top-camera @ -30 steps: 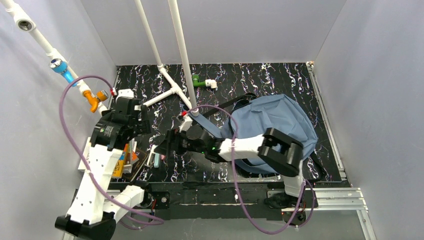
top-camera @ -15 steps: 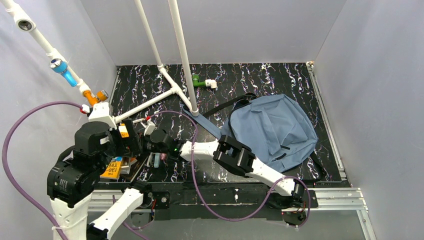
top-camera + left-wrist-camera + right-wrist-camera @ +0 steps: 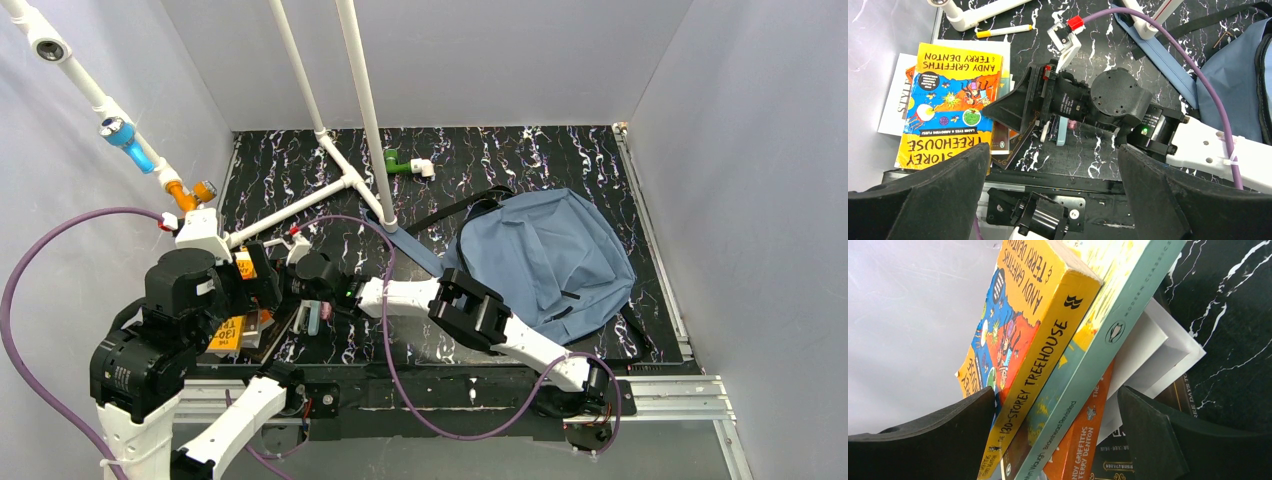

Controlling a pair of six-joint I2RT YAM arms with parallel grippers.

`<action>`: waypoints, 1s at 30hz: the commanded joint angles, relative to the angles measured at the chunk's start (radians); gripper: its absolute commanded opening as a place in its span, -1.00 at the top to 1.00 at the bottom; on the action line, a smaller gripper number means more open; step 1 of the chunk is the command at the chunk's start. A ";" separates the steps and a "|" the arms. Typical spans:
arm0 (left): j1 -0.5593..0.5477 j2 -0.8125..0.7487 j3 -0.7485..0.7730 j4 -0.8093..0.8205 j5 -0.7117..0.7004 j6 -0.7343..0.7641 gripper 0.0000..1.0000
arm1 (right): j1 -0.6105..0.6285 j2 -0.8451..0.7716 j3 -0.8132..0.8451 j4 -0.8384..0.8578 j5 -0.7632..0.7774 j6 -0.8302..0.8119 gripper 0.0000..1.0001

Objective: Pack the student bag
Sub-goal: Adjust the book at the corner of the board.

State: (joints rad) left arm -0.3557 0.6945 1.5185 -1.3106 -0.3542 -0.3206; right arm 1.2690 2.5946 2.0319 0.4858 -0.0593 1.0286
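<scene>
**Both jaws wide at the books, bag well to my right**

At far left a stack of paperbacks (image 3: 1083,390) lies flat on the black, white-veined table (image 3: 480,160). The top one is a glossy yellow book (image 3: 950,100) with cartoon art. Under it my right wrist view shows a pale green spine, an orange spine and a plain white slab of a cover.

My left gripper (image 3: 1053,150) hangs above the stack's near edge. Its matte black, wedge-shaped fingers are spread as far as they go, with nothing between them. My right gripper (image 3: 1057,395) reaches in low from the right. Its fingers are also splayed wide either side of the spines and clamp nothing; whether a pad touches a cover I cannot tell. A pale blue marker (image 3: 1061,134) lies just right of the books, beneath that gripper.

The student bag (image 3: 545,255) lies flat well to the right of both grippers, touching neither. It is soft, wrinkled slate-blue fabric with a rounded, dome-like outline. A black webbing strap (image 3: 450,208) trails from its top, and a blue padded strap (image 3: 1173,67) runs toward the white pipe frame (image 3: 300,205).
</scene>
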 commanded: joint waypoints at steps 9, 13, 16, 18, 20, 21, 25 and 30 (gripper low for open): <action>-0.002 0.017 -0.016 0.008 0.022 0.009 -0.99 | -0.020 0.051 0.050 0.092 -0.014 0.146 -0.54; -0.003 0.020 -0.026 0.015 0.026 0.010 -0.99 | -0.020 0.039 0.021 0.121 -0.017 0.187 -0.39; -0.002 0.020 -0.037 0.019 0.029 0.010 -0.99 | -0.022 0.007 -0.030 0.130 0.007 0.189 -0.29; -0.003 0.020 -0.038 0.020 0.030 0.009 -0.99 | -0.026 -0.019 -0.076 0.158 0.021 0.196 -0.20; -0.002 0.018 -0.042 0.022 0.029 0.009 -0.99 | -0.030 -0.042 -0.113 0.180 0.030 0.198 -0.11; -0.003 0.017 -0.044 0.023 0.029 0.008 -0.99 | -0.032 -0.055 -0.127 0.188 0.032 0.198 -0.07; -0.002 0.021 -0.048 0.025 0.037 0.006 -0.99 | -0.037 -0.108 -0.201 0.229 0.034 0.192 0.04; -0.002 0.026 -0.047 0.033 0.048 0.000 -0.99 | -0.043 -0.206 -0.337 0.272 0.040 0.176 0.05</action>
State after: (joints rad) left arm -0.3557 0.7013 1.4792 -1.2861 -0.3195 -0.3214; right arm 1.2430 2.5099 1.7851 0.6842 -0.0422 1.2499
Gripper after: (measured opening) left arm 0.995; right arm 0.773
